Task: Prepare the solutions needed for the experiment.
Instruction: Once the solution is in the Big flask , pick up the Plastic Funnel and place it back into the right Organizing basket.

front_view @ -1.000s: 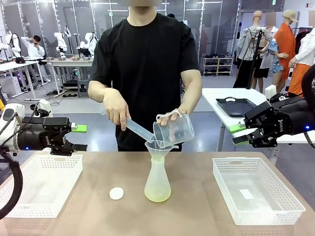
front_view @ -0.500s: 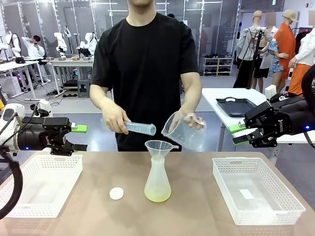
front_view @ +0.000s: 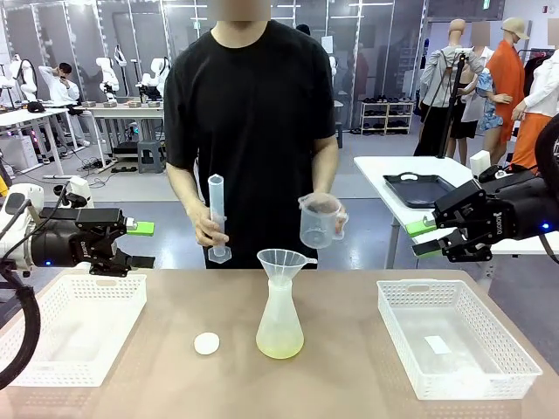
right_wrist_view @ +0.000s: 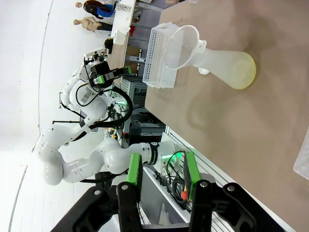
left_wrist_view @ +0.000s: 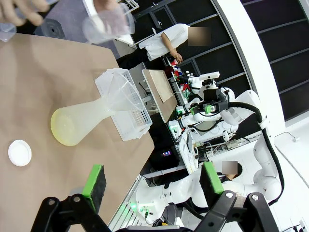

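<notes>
Cylinder (front_view: 217,218) and beaker (front_view: 320,221) now upright, off funnel (front_view: 281,262); left fingers (front_view: 140,228), right fingers (front_view: 421,227) spread.

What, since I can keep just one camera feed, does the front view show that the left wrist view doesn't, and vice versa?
Front view: the whole measuring cylinder, held upright in the person's hand, and the left basket. Left wrist view: the left gripper seen from behind, green pads apart, nothing between. Both: the flask with its funnel, the solutions tinting its base, the white cap and the right basket.
</notes>
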